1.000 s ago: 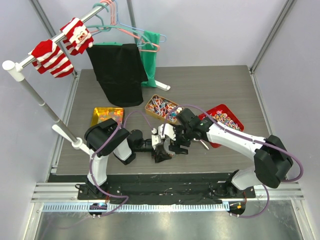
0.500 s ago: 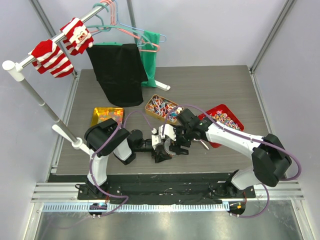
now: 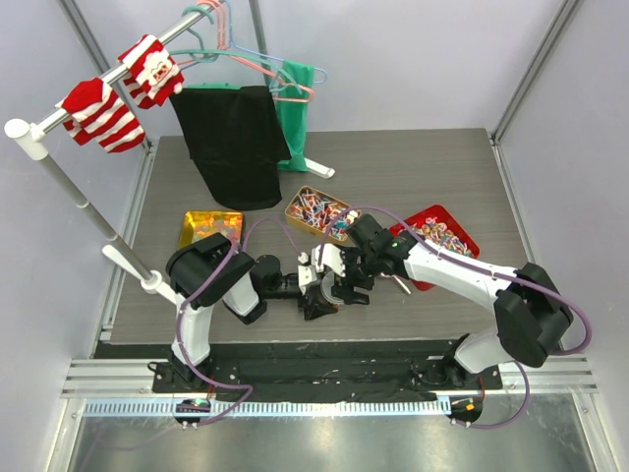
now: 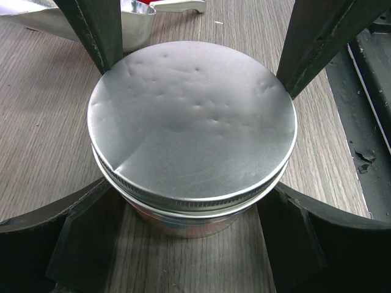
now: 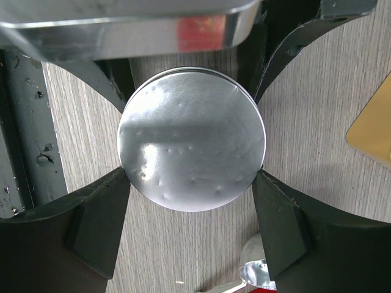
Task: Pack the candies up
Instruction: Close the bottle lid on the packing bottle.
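Nothing's budged in the last second on the grey wood-grain surface (image 3: pixel 413 167). My left fingers (image 4: pixel 79 244) are clamped on the round silver lidded tin (image 4: pixel 192 137), and my right fingers (image 5: pixel 98 226) pinch its lid. The candies (image 3: pixel 432 229) sit in the red tray (image 3: pixel 472 243) behind-right of the tin, so I reckon packing's stalled.
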Motion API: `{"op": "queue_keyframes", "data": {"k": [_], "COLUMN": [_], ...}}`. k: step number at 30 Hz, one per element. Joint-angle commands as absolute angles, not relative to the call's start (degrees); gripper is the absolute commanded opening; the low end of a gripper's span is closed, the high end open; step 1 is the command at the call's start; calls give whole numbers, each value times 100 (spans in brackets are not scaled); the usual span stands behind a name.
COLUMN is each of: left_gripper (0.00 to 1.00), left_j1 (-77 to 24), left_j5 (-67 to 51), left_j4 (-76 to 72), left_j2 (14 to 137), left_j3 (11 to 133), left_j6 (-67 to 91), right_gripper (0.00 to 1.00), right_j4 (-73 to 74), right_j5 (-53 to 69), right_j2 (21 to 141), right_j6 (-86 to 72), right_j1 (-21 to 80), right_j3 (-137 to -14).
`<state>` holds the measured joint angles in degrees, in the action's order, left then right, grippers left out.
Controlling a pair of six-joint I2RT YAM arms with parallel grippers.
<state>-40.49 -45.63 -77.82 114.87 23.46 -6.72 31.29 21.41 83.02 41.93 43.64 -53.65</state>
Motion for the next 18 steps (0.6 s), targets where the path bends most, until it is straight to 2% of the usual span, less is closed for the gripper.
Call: {"op": "queue_keyframes", "data": {"k": [1, 6, 12, 18], "left_gripper": [87, 87, 87, 87], "left_j1": [-4069, -4069, -4078, -4078], "left_j5": [-4412, -4395, -4412, -4403], "left_j4": [-8859, -8859, -8859, -8859], "left_j2": [11610, 11602, 11602, 11610], "left_j3": [2364, 2364, 2364, 2364], "left_j6": [-870, -870, -879, -879], "right_gripper": [72, 79, 91, 96], "right_j4": [2892, 2874, 2909, 3015], "right_j5": [2276, 2232, 2250, 2268], "right_j2": [8253, 8253, 8166, 8095], "right_j6": [4149, 4113, 4061, 4061], "right_j1": [4359, 4430, 4430, 4430], "right_j3": [-5379, -5414, -5458, -5493]}}
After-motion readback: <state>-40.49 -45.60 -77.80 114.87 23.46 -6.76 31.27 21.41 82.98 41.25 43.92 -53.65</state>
